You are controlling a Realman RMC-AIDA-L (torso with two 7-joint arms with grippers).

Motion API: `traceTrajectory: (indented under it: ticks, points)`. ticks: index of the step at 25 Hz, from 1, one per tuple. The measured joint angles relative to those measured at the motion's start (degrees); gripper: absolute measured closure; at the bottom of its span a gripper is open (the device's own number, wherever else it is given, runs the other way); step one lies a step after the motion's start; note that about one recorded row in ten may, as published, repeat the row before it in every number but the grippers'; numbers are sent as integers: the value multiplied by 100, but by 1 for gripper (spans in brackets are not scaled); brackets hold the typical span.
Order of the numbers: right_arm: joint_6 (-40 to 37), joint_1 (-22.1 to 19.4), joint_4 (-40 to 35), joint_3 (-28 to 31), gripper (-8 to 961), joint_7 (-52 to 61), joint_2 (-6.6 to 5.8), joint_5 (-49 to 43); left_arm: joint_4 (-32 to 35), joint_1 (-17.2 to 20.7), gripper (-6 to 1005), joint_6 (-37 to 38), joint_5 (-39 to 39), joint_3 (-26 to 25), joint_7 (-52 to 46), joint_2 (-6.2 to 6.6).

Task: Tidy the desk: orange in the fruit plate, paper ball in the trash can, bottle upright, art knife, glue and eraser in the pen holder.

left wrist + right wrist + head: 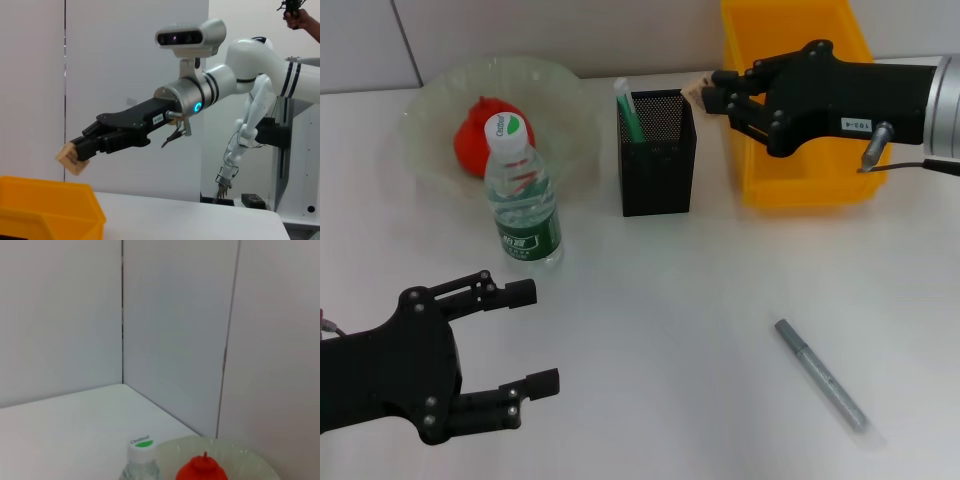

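Your right gripper [705, 93] is clamped on the tiny tan-beige eraser block [696, 91], holding it in the air between the black mesh pen holder [658, 165] and the bright yellow plastic trash can [798, 180]. Your left gripper [535, 338] hangs spread open near the table's front edge, in front of the upright clear plastic bottle [522, 195]. The red-orange fruit [476, 143] lies in the pale-green scalloped fruit plate [425, 125].
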Motion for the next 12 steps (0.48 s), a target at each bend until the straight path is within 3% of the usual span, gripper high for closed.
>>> traceTrajectory:
  ticks: [8, 12]
  points:
    - [-39, 632, 1762, 576, 750, -1358, -9, 797, -7, -25, 207, 8, 0, 10, 35, -11]
    - [-25, 1223, 2815, 977, 745, -1904, -9, 924, -5, -29, 207, 8, 0, 34, 39, -19]
